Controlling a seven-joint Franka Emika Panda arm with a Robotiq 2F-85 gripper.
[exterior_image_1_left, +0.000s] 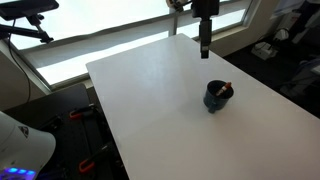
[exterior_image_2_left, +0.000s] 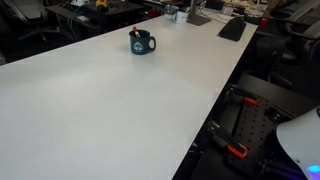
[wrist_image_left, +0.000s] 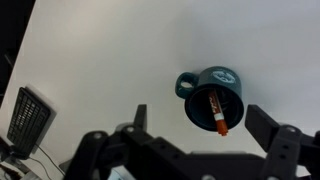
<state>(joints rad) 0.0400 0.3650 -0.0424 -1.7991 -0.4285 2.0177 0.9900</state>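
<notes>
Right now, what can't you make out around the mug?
Print on the mug: wrist view, too small and blurred to read.
Marker: in both exterior views, all but its top hidden by the mug wall.
Claw: cut off above by the top edge in an exterior view; finger gap too small there.

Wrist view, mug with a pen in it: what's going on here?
A robot arm's claw hangs open and empty above a white table, touching nothing. The nearest thing is a dark teal mug, standing upright on the table with an orange marker leaning inside it. The wrist view looks down into the mug from above.
</notes>
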